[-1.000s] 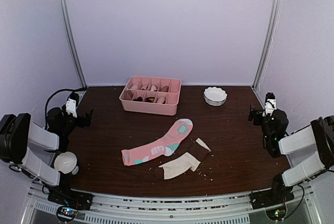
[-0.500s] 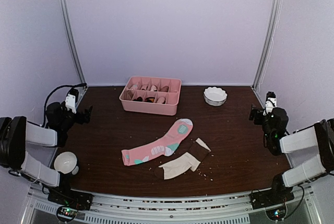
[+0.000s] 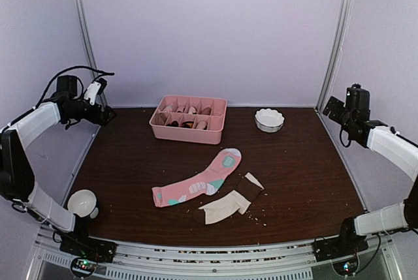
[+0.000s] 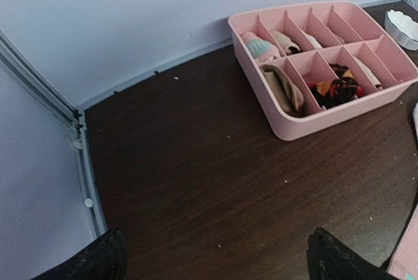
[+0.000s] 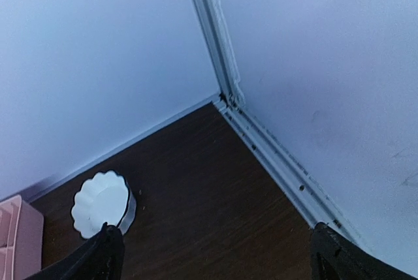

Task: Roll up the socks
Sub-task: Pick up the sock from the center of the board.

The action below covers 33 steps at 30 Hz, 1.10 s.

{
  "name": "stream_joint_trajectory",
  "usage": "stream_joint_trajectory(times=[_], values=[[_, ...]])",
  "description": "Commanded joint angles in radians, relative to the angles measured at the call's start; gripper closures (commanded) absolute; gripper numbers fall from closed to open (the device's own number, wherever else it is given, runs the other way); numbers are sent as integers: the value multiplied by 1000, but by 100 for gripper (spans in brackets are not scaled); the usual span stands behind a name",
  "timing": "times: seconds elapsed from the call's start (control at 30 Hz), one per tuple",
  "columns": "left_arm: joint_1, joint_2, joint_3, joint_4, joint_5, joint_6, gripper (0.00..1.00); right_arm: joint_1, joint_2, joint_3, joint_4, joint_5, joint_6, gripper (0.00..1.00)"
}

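Judged soft, light, floppy: pink sock (image 3: 199, 185) & cream sock (image 3: 225, 205); best pinched at an end edge. The left fingers (image 4: 104, 260) & right fingers (image 5: 104, 254) are spread wide, empty.

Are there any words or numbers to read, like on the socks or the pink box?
None: no words, numbers or labels can be read in any view. The pink sock shows only teal and white patches, the cream sock only brown ends; the pink tray and white bowl bear no print.
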Motion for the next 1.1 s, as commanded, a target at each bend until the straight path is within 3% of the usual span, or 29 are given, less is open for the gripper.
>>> stream_joint_trajectory(times=[0.0, 0.23, 0.4, 0.77, 0.93, 1.07], values=[[-5, -9, 5, -224, 79, 74, 2, 108, -51, -114, -106, -150, 150, 0], [-47, 37, 67, -412, 81, 172, 2, 435, 97, -118, -175, -94, 265, 0], [-72, 42, 86, -488, 81, 205, 2, 565, 221, -107, -160, -123, 348, 6], [-84, 5, 56, -486, 95, 206, 2, 662, 379, -142, -43, -259, 551, 25], [-106, -22, 33, -488, 83, 220, 2, 683, 398, -155, -1, -304, 625, 41], [-118, -40, 19, -488, 75, 225, 2, 712, 406, -131, -51, -291, 662, 45]])
